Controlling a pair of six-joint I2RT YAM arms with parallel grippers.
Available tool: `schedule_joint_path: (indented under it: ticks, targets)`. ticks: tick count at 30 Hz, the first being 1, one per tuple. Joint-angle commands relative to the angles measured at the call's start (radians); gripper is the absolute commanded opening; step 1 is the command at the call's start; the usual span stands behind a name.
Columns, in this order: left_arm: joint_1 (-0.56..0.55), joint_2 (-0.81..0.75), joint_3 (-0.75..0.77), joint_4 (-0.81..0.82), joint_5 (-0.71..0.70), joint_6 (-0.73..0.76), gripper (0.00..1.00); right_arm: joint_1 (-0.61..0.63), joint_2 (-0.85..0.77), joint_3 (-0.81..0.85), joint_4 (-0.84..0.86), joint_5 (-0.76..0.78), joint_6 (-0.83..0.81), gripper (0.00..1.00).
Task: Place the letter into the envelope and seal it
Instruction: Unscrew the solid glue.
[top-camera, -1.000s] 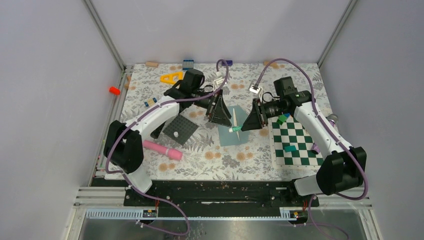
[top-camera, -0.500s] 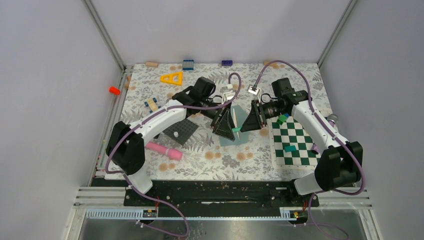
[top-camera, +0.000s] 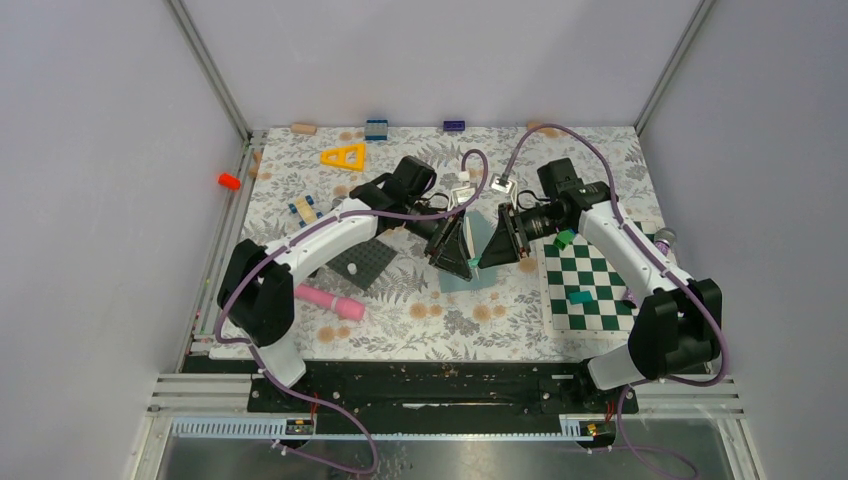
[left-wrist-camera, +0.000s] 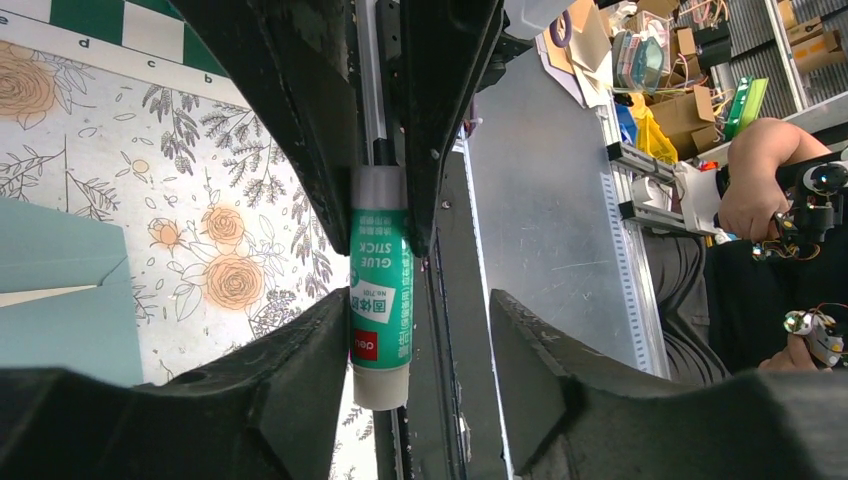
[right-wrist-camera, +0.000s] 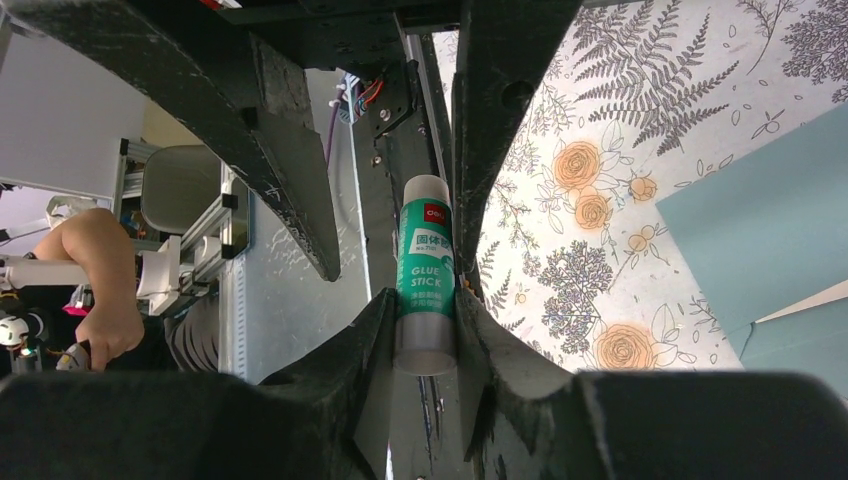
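The right tool (right-wrist-camera: 425, 305) was clenched on the clear-capped end of a green glue stick (right-wrist-camera: 425, 260), holding it above the bench (top-camera: 420, 310). The left tool (left-wrist-camera: 415, 300) met it from the left and was closing. Its jaws straddled the stick's other end, one finger (left-wrist-camera: 300, 370) touching the stick's side and the other standing apart from it. Under the two tools, near the middle of the floral bench, lay the teal-grey envelope (top-camera: 468, 277). A green-and-white chessboard (top-camera: 590, 285) lay just right of it, and a dark grey square mat (top-camera: 362, 262) lay to its left.
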Motion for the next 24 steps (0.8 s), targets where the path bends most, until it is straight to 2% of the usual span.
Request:
schedule_joint_path:
  ticks: [1,10,11,14,16,21,24]
  targets:
    - [-0.005,-0.001,0.046,0.019,-0.009,0.022,0.5,0.013,0.005,-0.004,-0.012,-0.036,-0.019,0.0]
    - [-0.015,0.0,0.049,0.004,-0.043,0.04,0.28,0.017,0.007,0.0,-0.011,-0.031,-0.014,0.0]
    - [-0.018,0.0,0.05,-0.002,-0.05,0.046,0.26,0.017,0.008,0.004,-0.011,-0.029,-0.011,0.03]
    - [-0.021,-0.007,0.051,-0.013,-0.083,0.059,0.23,0.017,0.01,0.021,-0.012,-0.008,0.022,0.24]
    - [-0.021,-0.022,0.051,-0.02,-0.117,0.072,0.21,0.015,0.005,0.035,-0.012,0.012,0.056,0.35]
    - [-0.022,-0.077,0.028,-0.011,-0.223,0.091,0.14,-0.005,-0.002,0.043,-0.013,-0.013,0.098,0.5]
    - [-0.027,-0.102,0.011,0.008,-0.265,0.088,0.13,-0.021,0.006,0.047,-0.011,-0.034,0.119,0.53]
